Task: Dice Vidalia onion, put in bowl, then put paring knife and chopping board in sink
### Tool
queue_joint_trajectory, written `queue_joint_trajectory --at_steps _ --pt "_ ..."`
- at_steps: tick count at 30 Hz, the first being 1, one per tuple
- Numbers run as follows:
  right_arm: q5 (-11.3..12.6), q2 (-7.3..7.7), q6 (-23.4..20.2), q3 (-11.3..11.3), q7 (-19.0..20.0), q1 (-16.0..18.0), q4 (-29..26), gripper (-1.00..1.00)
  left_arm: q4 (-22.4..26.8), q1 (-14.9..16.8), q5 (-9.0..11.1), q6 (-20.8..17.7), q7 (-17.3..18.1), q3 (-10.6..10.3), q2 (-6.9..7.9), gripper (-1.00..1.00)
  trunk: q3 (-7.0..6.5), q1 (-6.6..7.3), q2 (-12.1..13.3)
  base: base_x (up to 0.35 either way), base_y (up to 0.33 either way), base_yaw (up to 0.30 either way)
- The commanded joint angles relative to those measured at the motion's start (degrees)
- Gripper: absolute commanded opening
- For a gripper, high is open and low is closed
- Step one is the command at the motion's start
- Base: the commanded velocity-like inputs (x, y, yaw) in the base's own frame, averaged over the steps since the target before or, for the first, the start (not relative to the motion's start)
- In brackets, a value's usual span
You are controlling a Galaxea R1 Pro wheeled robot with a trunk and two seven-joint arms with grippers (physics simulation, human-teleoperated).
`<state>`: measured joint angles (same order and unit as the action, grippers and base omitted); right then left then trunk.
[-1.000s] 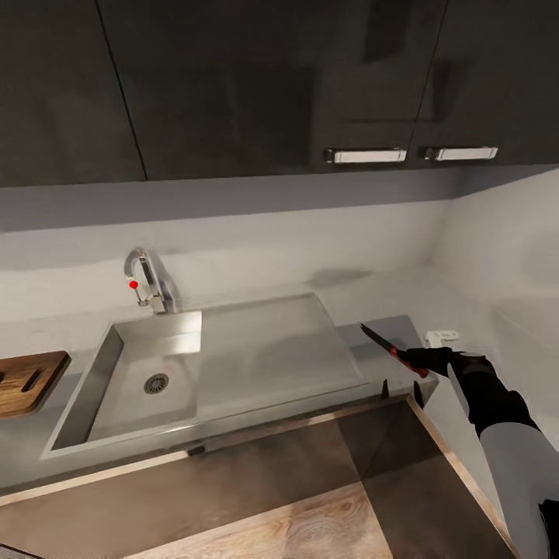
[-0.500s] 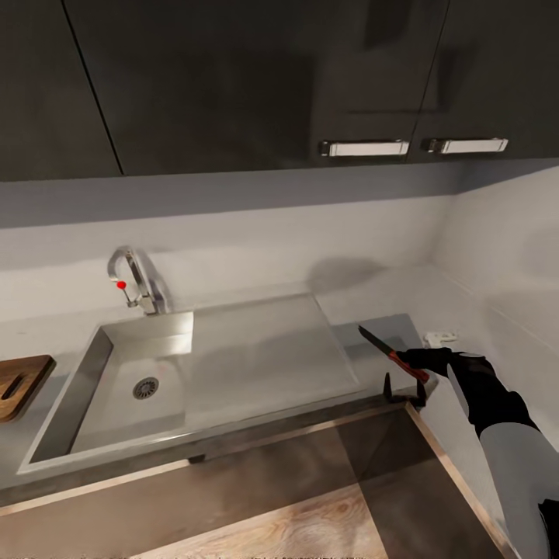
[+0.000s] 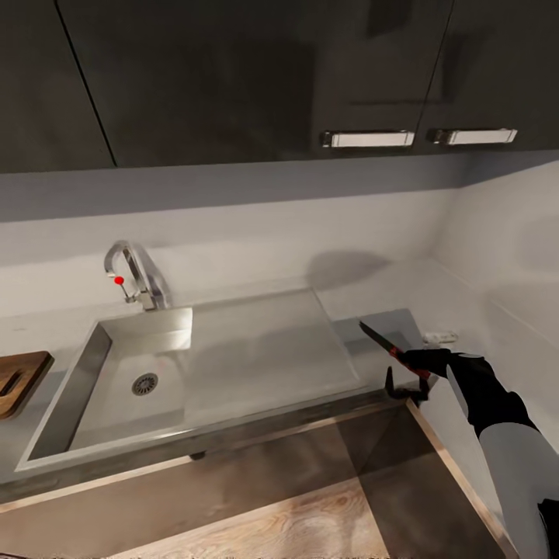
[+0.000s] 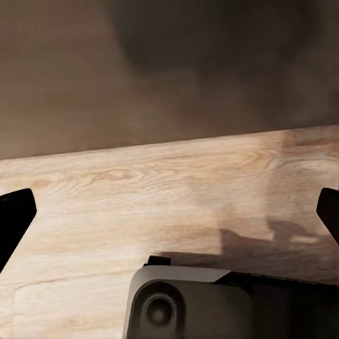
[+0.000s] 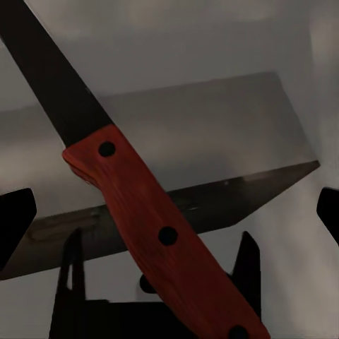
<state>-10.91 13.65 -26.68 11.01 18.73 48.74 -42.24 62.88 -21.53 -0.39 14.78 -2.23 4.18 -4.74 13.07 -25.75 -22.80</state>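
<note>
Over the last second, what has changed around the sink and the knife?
Mostly the camera: the view swung right, so the sink and tap slid left and the chopping board is now partly cut off at the picture's edge. The right gripper kept hold of the paring knife, poised past the drainboard's right end. Nothing was released.

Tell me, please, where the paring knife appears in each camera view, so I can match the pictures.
Head view: the paring knife is at lower right, held by the right gripper, blade pointing up-left, above the countertop.
Left wrist view: not in it; wooden floor there.
Right wrist view: red handle and dark blade run diagonally across the centre.
Shared landmark: the countertop's grey corner beside the knife.
</note>
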Motion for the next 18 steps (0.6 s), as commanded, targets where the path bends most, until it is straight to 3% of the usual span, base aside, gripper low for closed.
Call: queue_joint_trajectory --at_steps 1,18 --pt "-0.6 -0.03 -0.2 0.2 0.5 0.0 -0.1 1.0 0.0 0.0 -0.1 0.1 -0.1 0.0 -0.05 1.0 0.19 -0.03 -0.1 0.0 0.0 0.0" --pt "-0.6 -0.03 -0.2 0.2 0.5 0.0 0.0 1.0 -0.2 0.0 -0.1 0.1 -0.1 0.0 -0.07 1.0 1.65 -0.03 -0.1 0.0 0.0 0.0"
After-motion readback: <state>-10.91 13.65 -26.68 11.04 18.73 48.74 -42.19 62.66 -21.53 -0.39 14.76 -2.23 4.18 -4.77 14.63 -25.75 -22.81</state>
